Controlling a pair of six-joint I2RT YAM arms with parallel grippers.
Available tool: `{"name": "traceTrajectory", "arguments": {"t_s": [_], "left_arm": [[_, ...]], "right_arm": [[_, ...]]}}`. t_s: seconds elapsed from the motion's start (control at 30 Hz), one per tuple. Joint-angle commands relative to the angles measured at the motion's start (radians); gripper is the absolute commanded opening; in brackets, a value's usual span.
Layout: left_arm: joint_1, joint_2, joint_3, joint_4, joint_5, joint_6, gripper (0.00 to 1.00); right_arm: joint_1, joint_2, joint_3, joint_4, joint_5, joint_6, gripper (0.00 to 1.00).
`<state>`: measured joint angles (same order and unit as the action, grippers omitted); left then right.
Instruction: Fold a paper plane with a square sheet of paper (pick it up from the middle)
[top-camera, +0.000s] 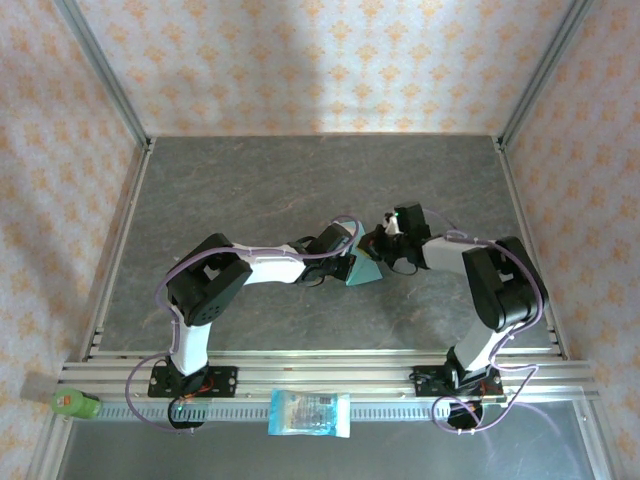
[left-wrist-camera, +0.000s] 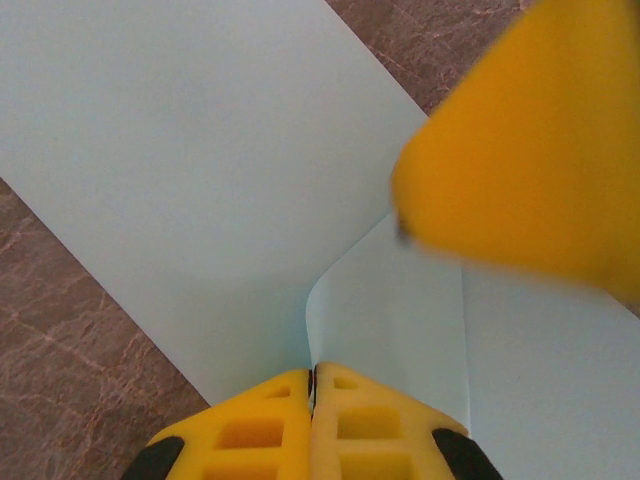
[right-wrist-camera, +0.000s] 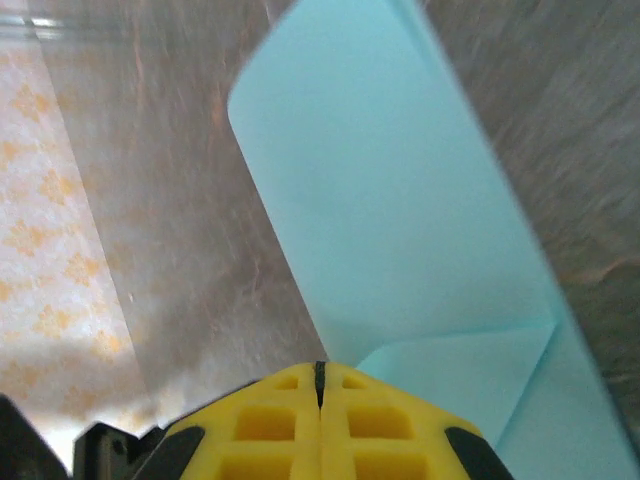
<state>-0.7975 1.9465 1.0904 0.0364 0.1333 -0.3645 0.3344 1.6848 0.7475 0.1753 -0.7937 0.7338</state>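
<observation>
The square sheet of paper (top-camera: 364, 271) is light teal, partly folded, and lies mid-table between both arms. In the left wrist view the sheet (left-wrist-camera: 200, 150) spreads ahead, and one raised flap curves down into the seam of my left gripper (left-wrist-camera: 312, 376), which is shut on it. My left gripper (top-camera: 349, 263) meets the sheet from the left. My right gripper (top-camera: 384, 248) is shut at the sheet's right side, and one of its yellow fingers (left-wrist-camera: 530, 140) hangs blurred over the paper. In the right wrist view the right gripper (right-wrist-camera: 320, 368) sits at the edge of the sheet (right-wrist-camera: 400, 200). The paper plane is this partly folded sheet.
A blue-and-white printed packet (top-camera: 310, 413) lies on the front rail between the arm bases. A green object (top-camera: 75, 403) sits at the front left corner. Aluminium rails (top-camera: 115, 260) and wallpapered walls bound the grey table (top-camera: 300, 180).
</observation>
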Motion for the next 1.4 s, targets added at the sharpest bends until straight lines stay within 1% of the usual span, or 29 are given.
{"name": "traceTrajectory", "arguments": {"t_s": [0.0,0.07,0.23,0.43,0.53,0.57,0.6,0.67,0.8,0.9,1.0,1.03,1.13,1.2,1.37], "left_arm": [[0.004,0.045,-0.029,-0.108,-0.003,0.016,0.00],[0.004,0.045,-0.027,-0.113,-0.003,0.019,0.00],[0.004,0.043,-0.023,-0.116,-0.003,0.021,0.00],[0.004,0.010,-0.009,-0.133,0.001,-0.009,0.00],[0.005,-0.026,-0.002,-0.140,0.000,-0.026,0.09],[0.006,-0.027,0.004,-0.146,-0.001,-0.033,0.13],[0.006,-0.065,0.009,-0.153,-0.002,-0.038,0.18],[0.006,-0.096,0.019,-0.170,-0.018,-0.065,0.30],[0.012,-0.158,0.009,-0.175,-0.015,-0.137,0.35],[0.015,-0.190,-0.002,-0.158,0.044,-0.183,0.30],[0.016,-0.204,-0.025,-0.095,0.154,-0.229,0.13],[0.016,-0.203,-0.033,-0.072,0.186,-0.241,0.09],[0.020,-0.173,-0.035,-0.025,0.304,-0.259,0.03],[0.021,-0.138,-0.022,-0.016,0.368,-0.262,0.00],[0.028,-0.083,-0.027,0.033,0.418,-0.298,0.00]], "right_arm": [[0.012,0.029,-0.043,0.003,0.013,0.017,0.00],[0.012,0.030,-0.063,-0.011,0.047,0.012,0.00],[0.012,0.048,-0.087,-0.040,0.076,-0.010,0.00],[0.012,0.053,-0.112,-0.048,0.105,-0.012,0.00],[0.014,0.056,-0.127,-0.025,0.100,0.000,0.00],[0.015,0.057,-0.132,-0.018,0.099,0.004,0.00],[0.016,0.060,-0.134,-0.016,0.099,0.003,0.00],[0.017,0.060,-0.136,-0.016,0.100,0.006,0.00],[0.017,0.058,-0.140,-0.014,0.101,0.006,0.00],[0.016,0.056,-0.140,-0.014,0.102,0.006,0.00],[0.017,0.052,-0.141,-0.017,0.102,0.003,0.00],[0.016,0.051,-0.141,-0.020,0.105,0.002,0.00],[0.017,0.049,-0.143,-0.020,0.102,0.001,0.00],[0.016,0.049,-0.145,-0.020,0.103,0.000,0.00],[0.017,0.052,-0.146,-0.020,0.100,-0.005,0.00]]}}
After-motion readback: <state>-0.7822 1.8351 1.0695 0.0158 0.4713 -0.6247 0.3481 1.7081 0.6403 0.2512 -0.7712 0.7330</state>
